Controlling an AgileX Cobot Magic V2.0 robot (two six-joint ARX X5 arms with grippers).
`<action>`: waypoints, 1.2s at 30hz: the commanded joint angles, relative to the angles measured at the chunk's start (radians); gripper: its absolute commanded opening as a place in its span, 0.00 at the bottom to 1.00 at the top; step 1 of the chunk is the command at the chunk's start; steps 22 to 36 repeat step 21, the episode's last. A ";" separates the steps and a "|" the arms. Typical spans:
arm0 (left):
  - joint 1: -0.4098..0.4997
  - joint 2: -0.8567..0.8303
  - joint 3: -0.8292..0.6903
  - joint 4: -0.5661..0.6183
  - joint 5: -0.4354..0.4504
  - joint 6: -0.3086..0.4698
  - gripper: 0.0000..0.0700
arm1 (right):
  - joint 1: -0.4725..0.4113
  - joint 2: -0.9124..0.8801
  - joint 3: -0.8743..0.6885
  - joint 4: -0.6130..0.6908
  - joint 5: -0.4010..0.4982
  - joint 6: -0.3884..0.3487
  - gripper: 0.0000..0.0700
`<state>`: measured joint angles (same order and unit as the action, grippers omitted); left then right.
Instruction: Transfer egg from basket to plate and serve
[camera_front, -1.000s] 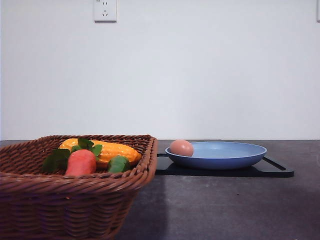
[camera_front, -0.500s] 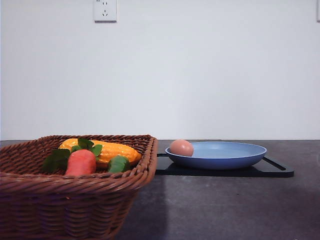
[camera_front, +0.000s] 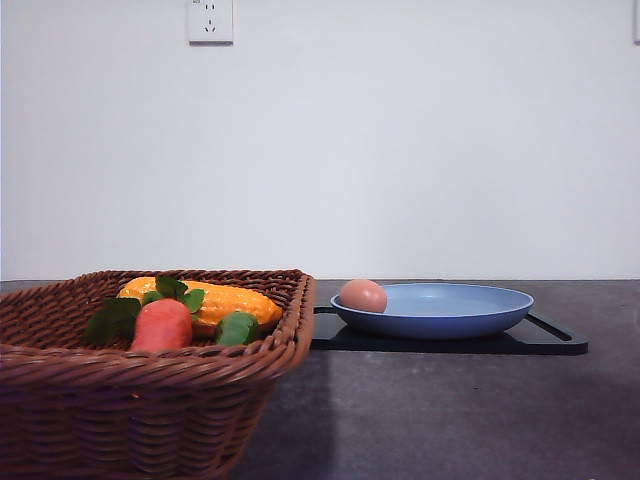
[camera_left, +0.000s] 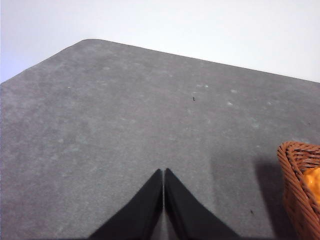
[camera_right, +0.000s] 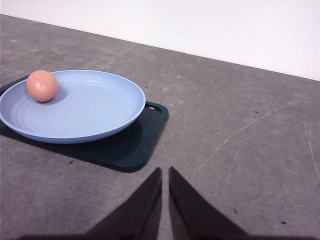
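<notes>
Front view: I see the egg (camera_front: 363, 295) lying in the blue plate (camera_front: 450, 318) on the black tray (camera_front: 540, 343); carrot (camera_front: 162, 325) and corn (camera_front: 215, 300) sit in the basket (camera_front: 150, 410). My left gripper (camera_left: 163, 172) and right gripper (camera_right: 165, 171) both have fingers pressed together, holding nothing, over bare table.

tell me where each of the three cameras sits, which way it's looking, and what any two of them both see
Front view: low at the table's near edge, facing the wall, across the basket toward the plate; no arm in it.
Left wrist view: on the left arm, looking down over the shut left gripper at the table and the basket's rim.
Right wrist view: on the right arm, over the shut right gripper, toward the plate.
Front and right wrist share the egg, the plate and the black tray.
</notes>
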<state>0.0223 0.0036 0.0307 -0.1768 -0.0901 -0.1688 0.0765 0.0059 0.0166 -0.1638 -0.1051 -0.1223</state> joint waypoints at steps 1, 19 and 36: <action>0.002 -0.001 -0.028 0.000 0.005 -0.002 0.00 | -0.001 -0.002 -0.007 0.007 0.001 0.017 0.00; 0.002 -0.001 -0.028 0.000 0.005 -0.002 0.00 | -0.001 -0.002 -0.007 0.007 0.001 0.017 0.00; 0.002 -0.001 -0.028 0.000 0.005 -0.002 0.00 | -0.001 -0.002 -0.007 0.007 0.001 0.017 0.00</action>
